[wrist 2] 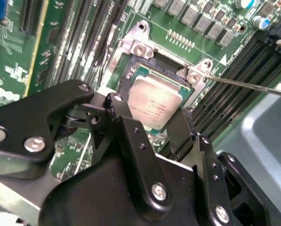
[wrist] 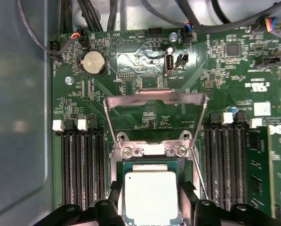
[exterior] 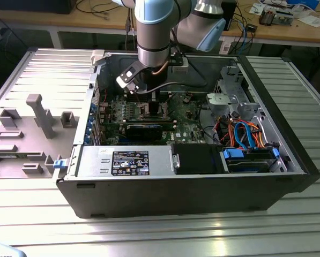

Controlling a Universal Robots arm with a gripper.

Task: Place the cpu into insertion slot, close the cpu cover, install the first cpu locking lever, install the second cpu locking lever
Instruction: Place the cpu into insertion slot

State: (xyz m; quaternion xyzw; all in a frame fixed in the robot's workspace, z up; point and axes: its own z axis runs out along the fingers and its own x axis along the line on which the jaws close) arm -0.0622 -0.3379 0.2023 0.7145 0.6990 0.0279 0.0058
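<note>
Arm (exterior: 154,32) reaches down into an open computer case (exterior: 176,187) that lies on a ribbed metal tabletop (exterior: 149,235). A grey fixture plate (exterior: 36,115) sits beside the case on the exterior view's left.

Gripper (wrist: 151,188) is low over the green motherboard (wrist: 131,61). Its black fingers (wrist 2: 116,101) are part open around two opposite edges of the cpu (wrist 2: 154,101) and do not grip it yet.

In both wrist views the cpu lies flat, silver face up, within the insertion slot (wrist 2: 131,70), inside the slot's metal rim.

The cpu cover (wrist: 155,96) is swung up and open on its hinge at the slot's edge, with board visible through its cut-out centre.

A thin locking lever (wrist 2: 244,84) stands free, angled away from the slot and not latched.

Black memory slots (wrist: 81,165) flank the slot on both sides. A coin battery (wrist: 94,63) sits on the board beyond the cover.
</note>
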